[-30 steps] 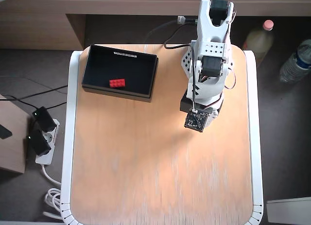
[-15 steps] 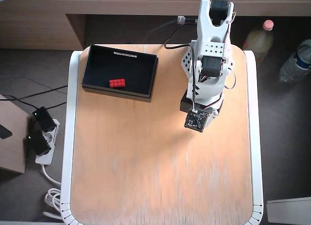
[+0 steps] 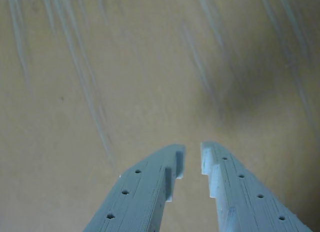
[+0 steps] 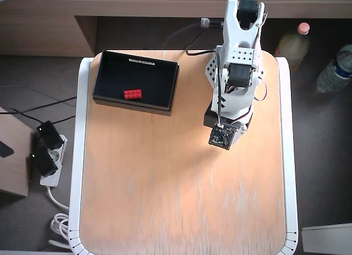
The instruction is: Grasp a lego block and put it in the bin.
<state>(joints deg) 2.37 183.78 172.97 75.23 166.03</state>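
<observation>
The red lego block [image 4: 132, 93] lies inside the black bin [image 4: 165, 84] at the table's back left in the overhead view, near the bin's front wall. The white arm [image 4: 236, 73] is folded at the back right, well away from the bin, and its wrist camera board hides the fingers from above. In the wrist view my gripper [image 3: 192, 154] points down at bare wooden table. Its two pale fingers [image 3: 150, 187] are nearly together with only a thin slit between them, and they hold nothing. Neither the block nor the bin shows in the wrist view.
The wooden table [image 4: 181, 200] has a white rim. Two bottles [image 4: 291, 43] stand on the floor off its back right corner. A power strip with plugs [image 4: 47, 156] and cables lies on the floor to the left.
</observation>
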